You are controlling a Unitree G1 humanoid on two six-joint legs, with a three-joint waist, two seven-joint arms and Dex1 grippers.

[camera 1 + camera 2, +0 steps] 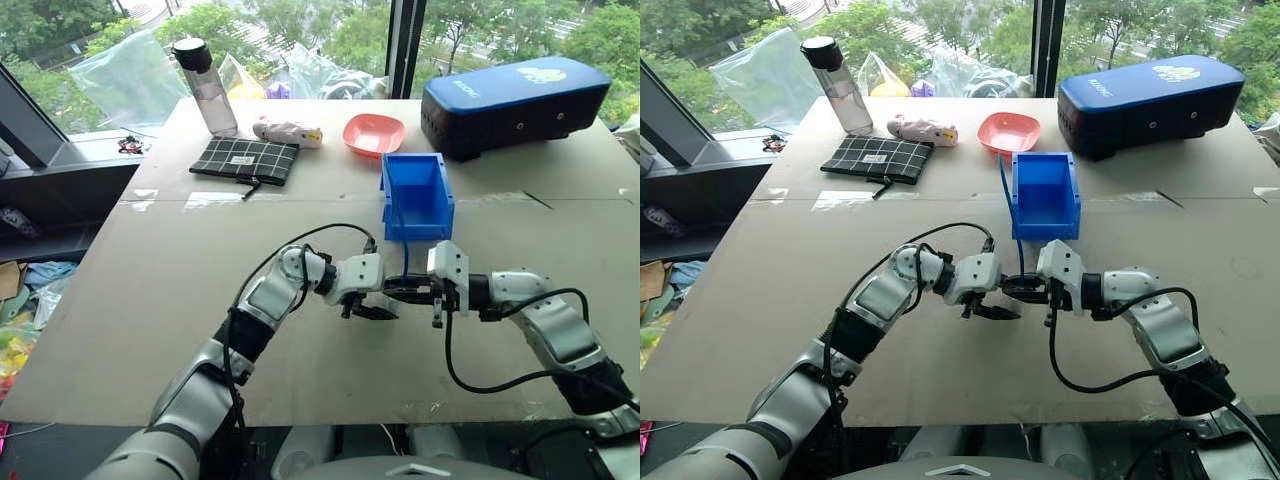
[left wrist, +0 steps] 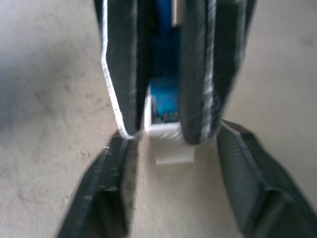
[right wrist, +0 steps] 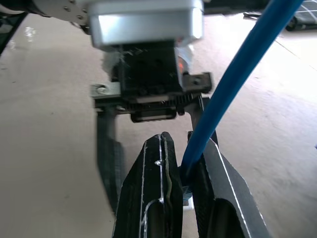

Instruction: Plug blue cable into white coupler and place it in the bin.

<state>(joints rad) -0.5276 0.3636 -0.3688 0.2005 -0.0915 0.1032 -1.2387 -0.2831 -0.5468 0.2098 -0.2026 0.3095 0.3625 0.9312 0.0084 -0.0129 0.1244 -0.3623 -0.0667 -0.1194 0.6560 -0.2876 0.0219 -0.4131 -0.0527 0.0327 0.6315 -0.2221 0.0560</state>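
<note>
Cardboard-covered table [image 1: 150, 300] by the window, both arms met just short of the bin [image 1: 417, 195]. My right gripper [image 1: 403, 292] was clamped on the blue cable [image 3: 237, 74] near its plug, white coupler [image 2: 166, 139] seated on its tip. Left gripper [image 1: 372, 312] stood spread open either side, gripping nothing. Plugging looked done; next I'd carry it forward to the bin.

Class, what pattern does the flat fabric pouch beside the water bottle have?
The flat fabric pouch is black with a thin white grid check, clearest in the left eye view.
</note>
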